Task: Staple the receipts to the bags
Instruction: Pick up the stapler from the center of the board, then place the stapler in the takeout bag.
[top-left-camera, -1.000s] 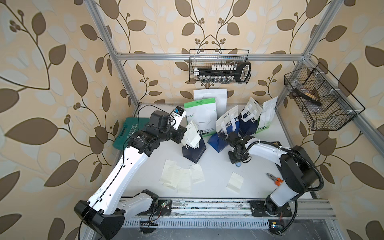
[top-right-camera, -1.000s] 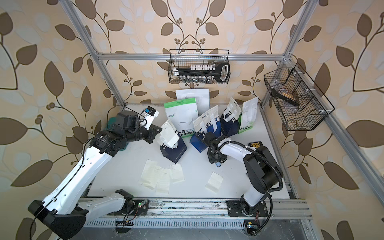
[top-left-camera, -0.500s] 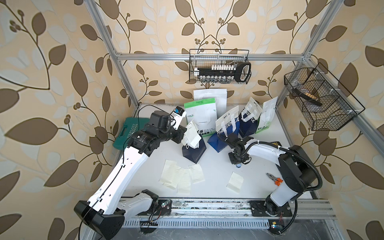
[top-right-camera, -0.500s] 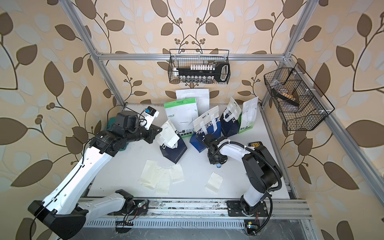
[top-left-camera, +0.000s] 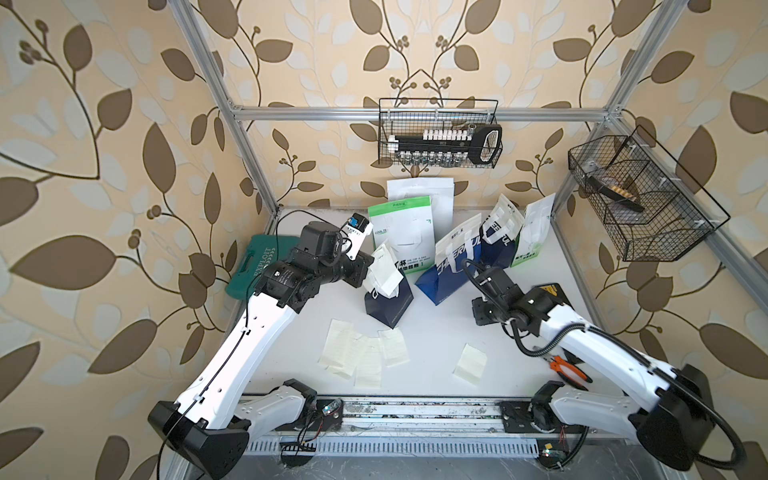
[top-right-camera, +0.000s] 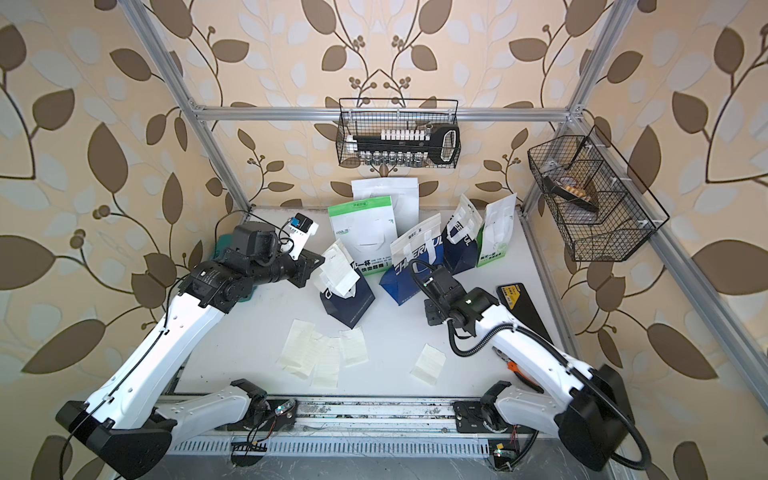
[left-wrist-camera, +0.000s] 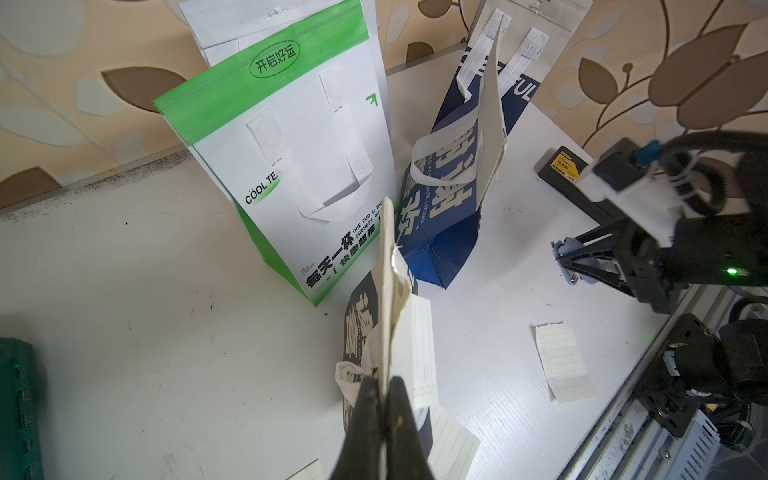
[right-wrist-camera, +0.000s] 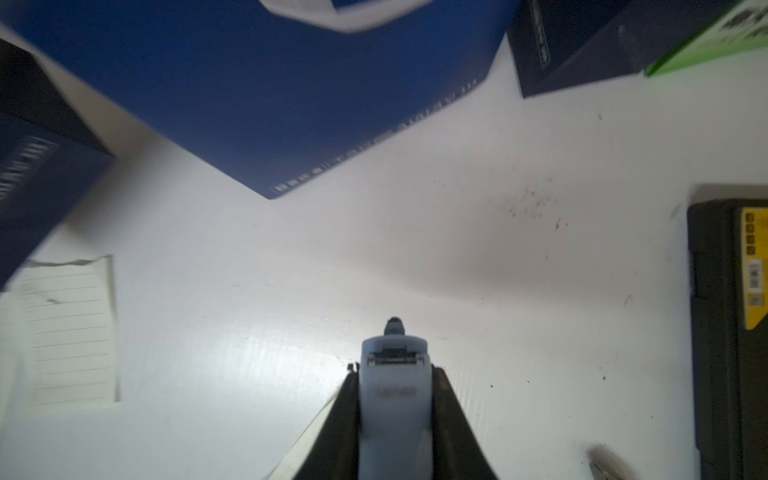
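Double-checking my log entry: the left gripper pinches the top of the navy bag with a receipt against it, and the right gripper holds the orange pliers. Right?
No: the right wrist view shows the right gripper holding the light-blue stapler; the pliers lie on the table. The left gripper does pinch the navy bag with a receipt against it.

Both top views look down on the whole table (top-left-camera: 436, 328); wrist cameras hover close

**Legible Markings**

"COOL TE", "开启好运" and "每天一杯" are printed on the green-and-white bag (left-wrist-camera: 291, 137). "CHEERFUL" is printed across the blue bag (top-right-camera: 409, 278). "EXPLOIT" is marked on the teal case (top-left-camera: 259, 266). Smaller print cannot be read.
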